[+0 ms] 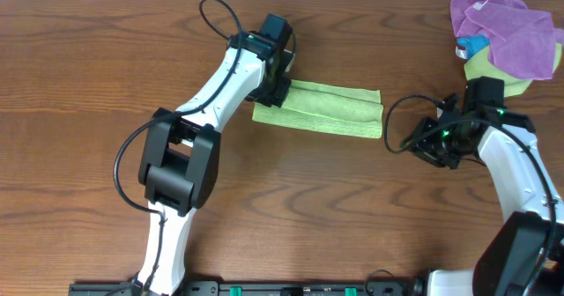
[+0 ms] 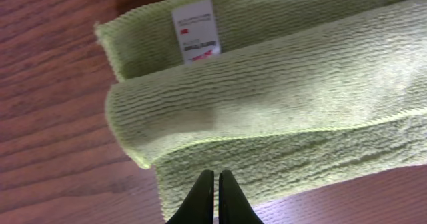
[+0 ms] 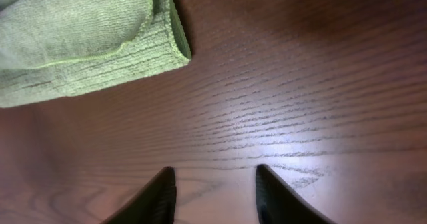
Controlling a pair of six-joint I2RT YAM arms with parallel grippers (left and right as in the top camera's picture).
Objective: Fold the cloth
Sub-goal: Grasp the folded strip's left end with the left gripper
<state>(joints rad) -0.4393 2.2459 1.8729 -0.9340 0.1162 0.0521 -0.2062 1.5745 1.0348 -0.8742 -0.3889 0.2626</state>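
- Left fingers (image 2: 202,201) are pressed tight together. They sit right at the near edge of the cloth (image 1: 330,108), at the end with the white tag (image 2: 195,31).
- I can't see any fabric pinched between them, but the wrist view is blurry down there, so they might have a thread or two.
- Right fingers (image 3: 157,201) are spread apart with nothing between them. They hover over bare table (image 1: 88,85) just off the opposite end of the cloth, with its corner near but not touching.
- The cloth itself lies flat as a long narrow strip, already doubled over lengthwise. The layers stack a bit unevenly at the tag end.
- My read is that the step in hand is the end-to-end fold, and neither side has a real hold yet.
- To do it well, the left gripper (image 2: 216,177) needs to open and come down over the tag-end edge. It should bite all the layers at once, not just the top one, or the strip will peel apart on the lift.
- The right gripper (image 3: 213,169) could either pin its end of the cloth or take the matching corner, so the strip doesn't drag.
- Lift low, carry the tag end straight along the cloth's length, and line the edges up before letting go.
- Biggest risk is grabbing one layer and undoing the fold that's there.
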